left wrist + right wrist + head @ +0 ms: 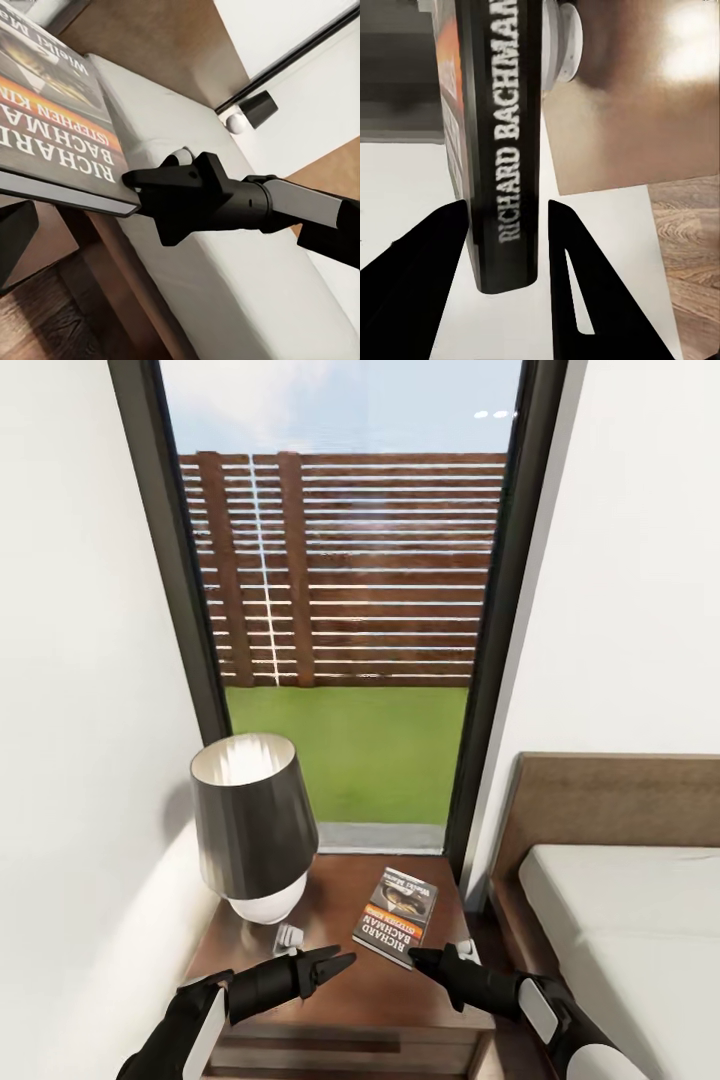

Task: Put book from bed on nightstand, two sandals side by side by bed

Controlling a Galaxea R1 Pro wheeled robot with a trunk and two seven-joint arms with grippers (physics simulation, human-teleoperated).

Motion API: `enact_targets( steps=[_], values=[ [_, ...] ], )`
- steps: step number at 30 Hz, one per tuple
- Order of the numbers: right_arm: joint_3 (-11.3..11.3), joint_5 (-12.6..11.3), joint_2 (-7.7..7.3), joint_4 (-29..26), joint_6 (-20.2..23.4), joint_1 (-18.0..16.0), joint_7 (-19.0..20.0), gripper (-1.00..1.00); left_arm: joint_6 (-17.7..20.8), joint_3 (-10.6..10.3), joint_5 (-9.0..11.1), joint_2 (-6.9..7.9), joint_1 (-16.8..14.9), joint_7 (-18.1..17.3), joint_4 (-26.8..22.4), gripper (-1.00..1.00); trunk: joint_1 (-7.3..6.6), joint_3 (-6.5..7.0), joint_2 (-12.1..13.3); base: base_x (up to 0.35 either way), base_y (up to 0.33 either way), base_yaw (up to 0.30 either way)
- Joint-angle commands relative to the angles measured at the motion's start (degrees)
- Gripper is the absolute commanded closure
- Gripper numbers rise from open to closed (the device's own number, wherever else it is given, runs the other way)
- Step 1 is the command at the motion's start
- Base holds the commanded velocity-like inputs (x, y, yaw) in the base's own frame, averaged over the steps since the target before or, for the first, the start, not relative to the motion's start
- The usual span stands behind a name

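**Held up by the right tool: book in the air, left tool hovering at its near edge**

Head view, biggest first:
- bedroom window (345,610), tall and dark-framed, with fence (340,570) and grass (350,750) behind it. White walls either side.
- bed (620,920) at right: off-white mattress, brown headboard against the wall.
- nightstand (330,980) below the window, just beside the bed frame. Glossy reddish-brown surface.
- lamp (250,820) on the far-left part of the surface: dark shade, white base.
- book (396,916) is held in the air by the right tool, cover up, right of the lamp and apart from it. Orange band and white lettering legible.
- small white part of the left arm, in view near the lamp base.

Tools:
- left tool (335,963): over the near half of the surface, tips pointing toward the book, not touching it. Can't tell if the jaws are open or closed.
- right tool (425,958): at the book's near edge. Right wrist view shows the book spine (506,150) between the two fingers (577,255), jaws closed on it, gripping.
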Motion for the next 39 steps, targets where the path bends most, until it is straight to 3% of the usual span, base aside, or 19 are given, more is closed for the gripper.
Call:
enact_targets(
  steps=[1,16,29,39],
  values=[
    [-0.3,0.1,0.04,0.0,0.2,0.0,0.1,1.0,0.6,0.2,0.1,-0.05,0.0,-0.2,0.0,-1.0,0.01,-0.06,0.0,0.098,0.0,0.0],
    [-0.3,0.1,0.12,0.0,0.2,0.0,0.2,1.0,0.5,0.2,0.0,-0.05,0.0,-0.2,0.0,-1.0,0.01,-0.06,0.0,0.16,0.0,0.0],
    [-0.3,0.1,0.12,0.0,0.2,0.0,0.2,1.0,0.6,0.2,0.1,-0.05,0.0,-0.3,0.0,-1.0,0.01,-0.06,0.0,0.014,0.0,0.0],
    [-0.3,0.1,0.12,0.0,0.2,0.0,0.2,1.0,0.6,0.2,0.0,-0.13,0.0,-0.2,0.0,-1.0,2.2,-1.85,-4.0,0.0,0.0,0.0]
  ],
)
